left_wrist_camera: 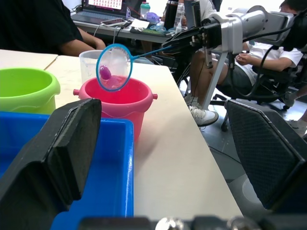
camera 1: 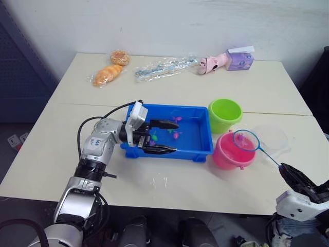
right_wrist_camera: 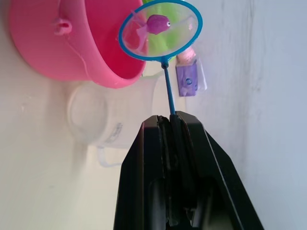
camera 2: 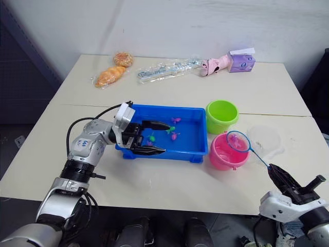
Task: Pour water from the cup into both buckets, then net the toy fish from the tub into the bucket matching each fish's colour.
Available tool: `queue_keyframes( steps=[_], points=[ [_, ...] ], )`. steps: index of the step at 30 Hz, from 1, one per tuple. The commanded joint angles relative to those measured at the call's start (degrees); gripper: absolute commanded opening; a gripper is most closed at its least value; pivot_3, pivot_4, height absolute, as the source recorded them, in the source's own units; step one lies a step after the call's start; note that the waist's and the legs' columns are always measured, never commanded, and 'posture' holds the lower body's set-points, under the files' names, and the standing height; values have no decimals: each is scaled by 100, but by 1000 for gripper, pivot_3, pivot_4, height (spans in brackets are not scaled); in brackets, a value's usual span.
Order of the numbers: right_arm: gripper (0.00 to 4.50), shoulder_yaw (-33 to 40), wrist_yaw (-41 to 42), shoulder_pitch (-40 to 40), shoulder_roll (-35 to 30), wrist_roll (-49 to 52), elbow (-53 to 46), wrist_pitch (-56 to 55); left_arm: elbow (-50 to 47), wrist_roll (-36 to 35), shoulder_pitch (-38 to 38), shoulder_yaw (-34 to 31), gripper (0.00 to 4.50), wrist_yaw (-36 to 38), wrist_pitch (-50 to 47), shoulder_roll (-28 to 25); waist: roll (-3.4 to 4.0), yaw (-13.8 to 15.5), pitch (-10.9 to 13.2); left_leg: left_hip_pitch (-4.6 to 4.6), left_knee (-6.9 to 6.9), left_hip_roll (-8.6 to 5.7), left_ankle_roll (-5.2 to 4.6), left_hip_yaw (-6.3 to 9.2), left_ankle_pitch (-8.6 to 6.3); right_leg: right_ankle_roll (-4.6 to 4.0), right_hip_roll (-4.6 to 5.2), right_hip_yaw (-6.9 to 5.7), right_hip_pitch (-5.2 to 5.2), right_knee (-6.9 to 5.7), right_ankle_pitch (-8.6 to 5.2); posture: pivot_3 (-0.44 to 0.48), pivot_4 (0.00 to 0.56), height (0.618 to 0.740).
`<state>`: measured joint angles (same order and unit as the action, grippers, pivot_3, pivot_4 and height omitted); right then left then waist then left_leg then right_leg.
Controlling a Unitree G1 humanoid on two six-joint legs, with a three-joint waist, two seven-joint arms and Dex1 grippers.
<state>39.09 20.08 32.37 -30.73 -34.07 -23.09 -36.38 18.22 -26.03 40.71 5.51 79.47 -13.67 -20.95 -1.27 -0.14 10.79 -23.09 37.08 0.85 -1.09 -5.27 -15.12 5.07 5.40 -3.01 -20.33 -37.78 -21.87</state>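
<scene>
The blue tub (camera 1: pixel 198 146) lies mid-table with several tiny pink and green toy fish (camera 1: pixel 176 135) in it. My left gripper (camera 1: pixel 174 137) is open at the tub's left end, one finger over the inside and one over the near wall. To the tub's right stand the green bucket (camera 1: pixel 224 114) and the pink bucket (camera 1: pixel 226 154). The clear cup (camera 1: pixel 275 140) stands beside the pink one. My right gripper (right_wrist_camera: pixel 166 120) is shut on the net's thin handle. The net (camera 1: pixel 245 140) hovers over the pink bucket with a magenta fish (right_wrist_camera: pixel 157 23) in its mesh.
At the table's far side lie two bread pieces (camera 1: pixel 108 75), a clear plastic bag (camera 1: pixel 164 67), a pink toy (camera 1: pixel 213 63) and a purple box (camera 1: pixel 239 59). Seated people (left_wrist_camera: pixel 43 24) and a desk show beyond the table's right edge.
</scene>
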Motion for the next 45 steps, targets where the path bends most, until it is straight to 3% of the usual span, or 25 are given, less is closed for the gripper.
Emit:
queue_keyframes(
  steps=[1, 7, 13, 16, 20, 22, 33, 37, 41, 45],
  points=[
    [0, 353, -902, 38, -160, -645, 131, -454, -236, -3, -64, -28, 4428, -73, 99, 42, 0, 3, 0, 0, 0, 0, 1, 1, 1, 0, -1, 0, 0, 0, 0, 0, 150, 740],
    [0, 376, -1578, 165, -531, -1241, 420, -718, -166, 65, -97, -11, 4428, -144, 305, 138, 1, 1, 0, -1, 1, 0, 1, 0, 1, 0, -1, 0, 2, 2, 0, 0, 150, 740],
    [0, 509, -1978, 305, -458, -1156, 392, -657, -104, 98, -94, -6, 4428, -182, 423, 214, 1, 2, -1, 0, 0, 1, 1, 0, 2, 1, -2, 1, 2, 1, 0, 0, 150, 740],
    [0, 196, -1969, 504, -340, -1185, 290, -735, -142, 79, -121, -19, 4428, -250, 404, 256, 1, 2, -1, 0, 1, 1, 1, -1, 2, 0, -1, 1, 3, 2, 0, 0, 150, 740],
    [0, 579, -2009, 462, -237, -1038, 64, -349, -119, 93, -134, -20, 4428, -257, 429, 239, 3, -16, -1, 0, 0, 1, 1, -2, 2, 1, -2, 3, 3, 1, 0, 0, 150, 740],
    [0, 290, -1961, 541, -239, -1064, 35, -497, -81, 90, -118, -25, 4428, -278, 429, 271, 2, -9, -1, 0, 1, 1, 0, -3, 2, 1, -2, 4, 3, 1, 0, 0, 150, 740],
    [0, 321, -1855, 343, -373, -806, -95, -187, 18, 122, -75, -95, 4428, -365, 521, 328, 5, -9, -3, 1, 0, 2, 0, -2, 4, 1, -3, 3, 3, 1, 0, 0, 150, 740],
    [0, 54, -1070, 337, -393, 915, -234, 269, -29, 102, -153, -161, 4428, -367, 510, 198, 5, -7, -3, 1, 1, 2, -1, 0, 4, 0, -2, 3, 4, -1, 0, 0, 150, 740],
    [0, -852, 308, -221, -1085, 4224, -1473, 2325, 235, 51, -237, -642, 4428, -382, 507, -390, 6, -149, -3, 6, 2, 10, -6, 0, 5, 0, -4, 6, 7, -5, 0, 0, 150, 740],
    [0, -1181, 572, -1112, -1545, 5395, -1911, 3873, 477, 85, -310, -887, 4428, -343, 594, -771, 5, -117, -3, 12, 1, 18, -7, 12, 8, 0, -7, -4, 12, -10, 0, 0, 150, 740]
  ],
)
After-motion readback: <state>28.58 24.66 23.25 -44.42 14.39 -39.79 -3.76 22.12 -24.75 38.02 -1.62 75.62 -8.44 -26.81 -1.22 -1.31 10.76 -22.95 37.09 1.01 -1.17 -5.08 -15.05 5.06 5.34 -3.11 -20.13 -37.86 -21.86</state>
